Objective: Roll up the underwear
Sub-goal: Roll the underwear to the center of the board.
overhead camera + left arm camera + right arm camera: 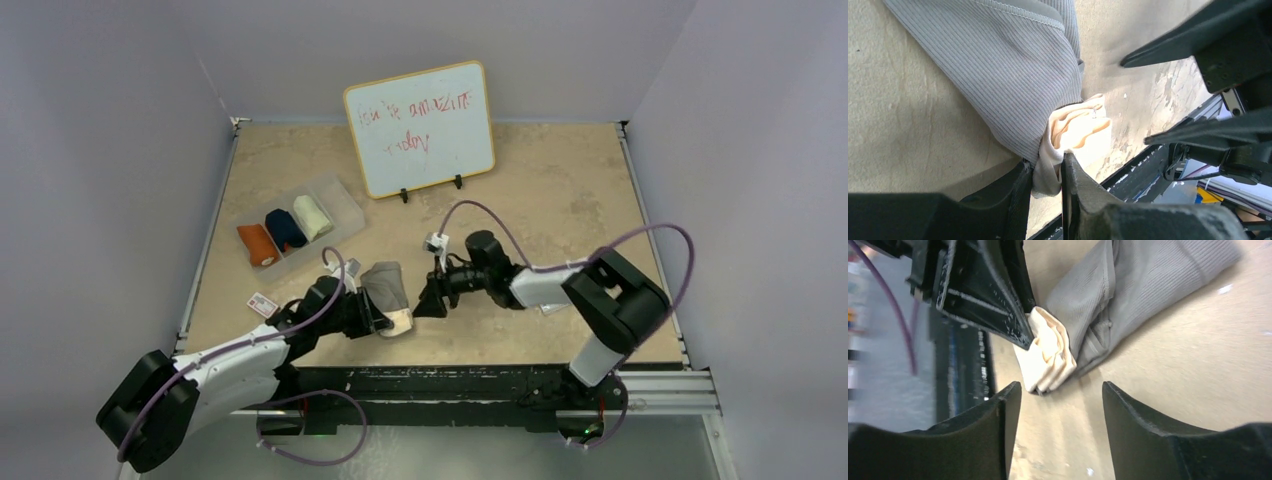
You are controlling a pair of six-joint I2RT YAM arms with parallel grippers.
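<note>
The grey underwear with a beige waistband lies folded near the table's front middle. It also shows in the left wrist view and the right wrist view. My left gripper is shut on the beige waistband at the garment's near end. My right gripper is open and empty, its fingertips just right of the waistband, apart from it. Orange, navy and pale cream rolls sit in a clear tray.
A whiteboard stands at the back middle. A small white printed card lies at the left near my left arm. The table's front rail is close in front of both grippers.
</note>
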